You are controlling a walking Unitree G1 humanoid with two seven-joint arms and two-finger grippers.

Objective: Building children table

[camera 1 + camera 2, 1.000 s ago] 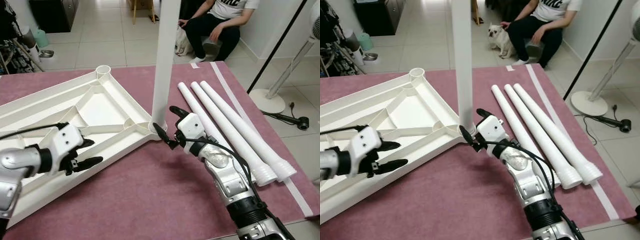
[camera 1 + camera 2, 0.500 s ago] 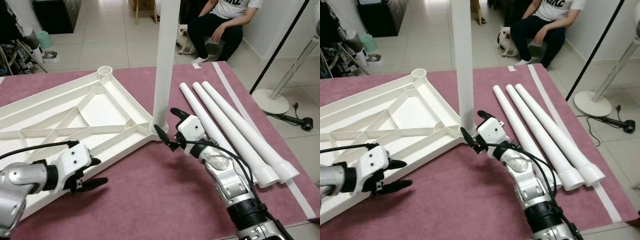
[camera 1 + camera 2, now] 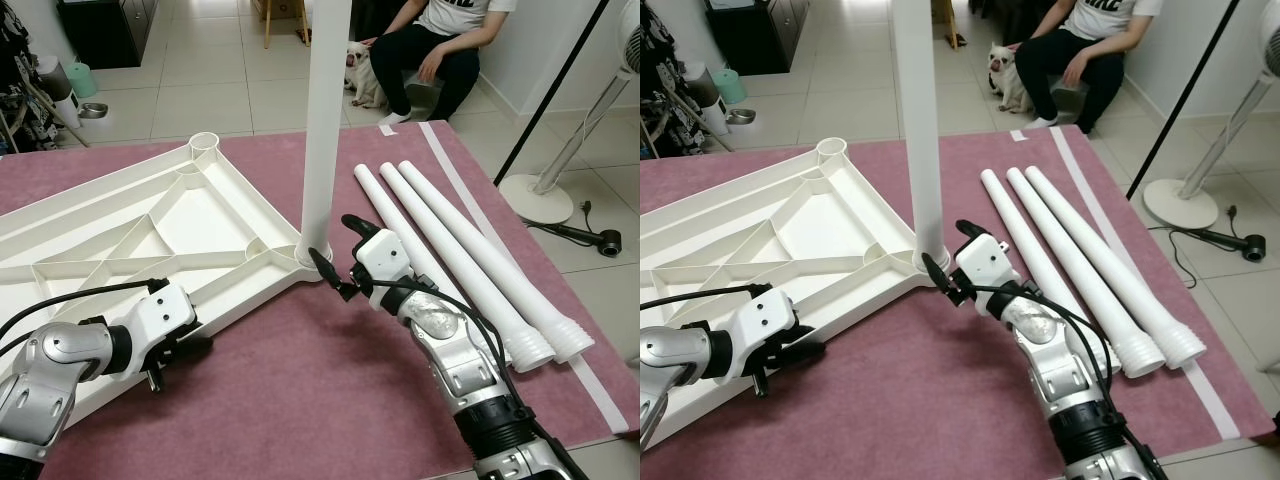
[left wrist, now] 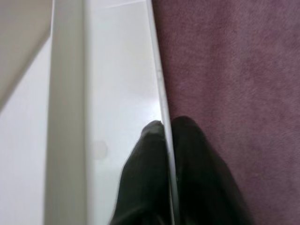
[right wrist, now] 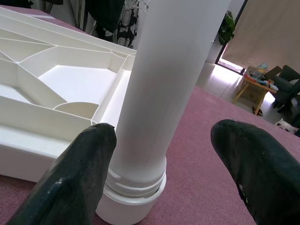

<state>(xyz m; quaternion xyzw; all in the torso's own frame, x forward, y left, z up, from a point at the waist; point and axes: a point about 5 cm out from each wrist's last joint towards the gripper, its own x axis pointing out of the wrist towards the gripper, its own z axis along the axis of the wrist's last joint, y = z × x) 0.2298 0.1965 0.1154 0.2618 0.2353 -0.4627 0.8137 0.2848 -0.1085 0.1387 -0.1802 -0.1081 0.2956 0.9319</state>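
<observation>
Right now I'm clamping the left gripper (image 3: pixel 178 352) on the tabletop (image 3: pixel 150 225) rim while my wide-open right gripper (image 3: pixel 338 258) is flanking the upright leg (image 3: pixel 325 120) in the tabletop's near corner socket, risking it tipping if bumped.

Both arms are silver metal, kinda ribbed near the elbow, each ending in a white boxy wrist block. The right gripper (image 3: pixel 333 263) and left gripper (image 3: pixel 178 362) have long black fingers (image 5: pixel 79 168), matte and slightly scuffed I think. Thin black cables loop along both forearms.
</observation>
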